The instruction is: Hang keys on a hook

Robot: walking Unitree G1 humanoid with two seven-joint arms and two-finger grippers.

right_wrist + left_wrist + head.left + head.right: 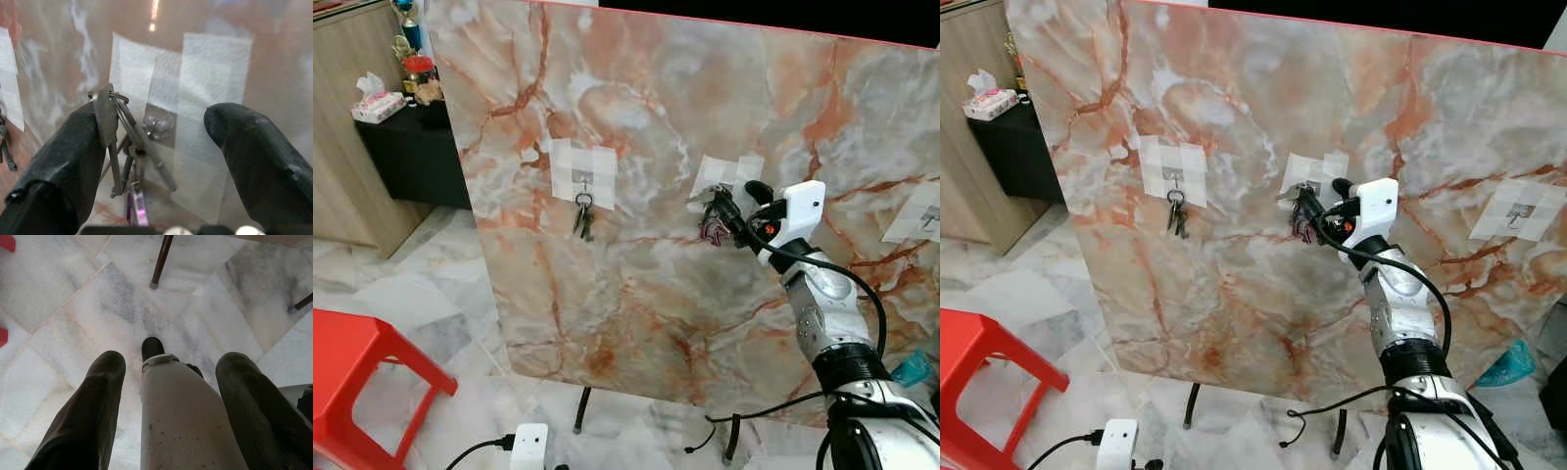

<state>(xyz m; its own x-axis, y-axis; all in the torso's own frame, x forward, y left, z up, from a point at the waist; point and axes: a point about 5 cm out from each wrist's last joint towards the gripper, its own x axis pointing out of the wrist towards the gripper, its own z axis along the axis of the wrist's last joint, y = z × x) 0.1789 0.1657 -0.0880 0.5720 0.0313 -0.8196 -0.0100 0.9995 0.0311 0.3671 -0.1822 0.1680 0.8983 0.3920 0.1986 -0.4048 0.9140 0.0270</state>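
The right gripper (156, 147) was raised to the marble panel (636, 294), its fingers spread wide at the middle taped hook (157, 126). The bunch of keys (122, 147) hung against one finger (63, 161), just beside that hook. Another key bunch (583, 217) hung from the panel's left hook (582, 183). The left gripper (168, 406) hung idle, fingers apart, above the floor (58, 308).

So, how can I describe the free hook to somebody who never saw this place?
Find the upright marble board; three taped white patches sit across it. The free hook is on the patch at the robot's far right. Keys hang at the left patch, and the right gripper is at the middle one.
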